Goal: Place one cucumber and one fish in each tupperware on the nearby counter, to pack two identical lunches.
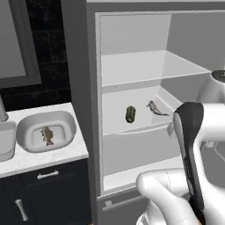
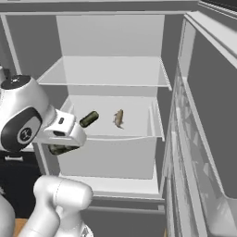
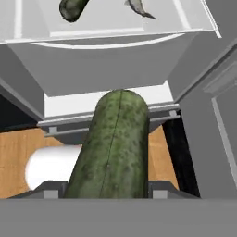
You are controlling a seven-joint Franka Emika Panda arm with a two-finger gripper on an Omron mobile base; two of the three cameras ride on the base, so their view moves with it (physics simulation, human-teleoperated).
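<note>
Hand view: a dark green cucumber (image 3: 113,148) is seen rising from between the claw (image 3: 105,193) fingertips, and the claw is clamped on it. Beyond it, a fridge shelf (image 3: 115,18) is seen, on which a second cucumber (image 3: 74,8) and a fish (image 3: 139,8) are laid, near each other but apart. A strip of wooden floor (image 3: 18,148) is seen below the fridge.

From the right base view, the held cucumber (image 2: 62,149) is found poking out under the white wrist, in front of the open fridge and below the level of the middle shelf (image 2: 134,129). On that shelf the other cucumber (image 2: 89,119) is laid tilted, with the fish (image 2: 119,118) just to its right. The fridge door (image 2: 208,139) is swung open at the right.

From the left base view, the shelf cucumber (image 1: 130,114) and the shelf fish (image 1: 154,108) are seen again on the middle shelf. To the left, on the marble counter (image 1: 57,154), a rounded dish (image 1: 46,131) is set, and another fish (image 1: 47,135) is laid inside it. At the left edge, a narrow tray (image 1: 6,140) is partly seen, just beside the dish; its contents cannot be told. Dark cabinet fronts (image 1: 48,189) with silver handles are seen below the counter.
</note>
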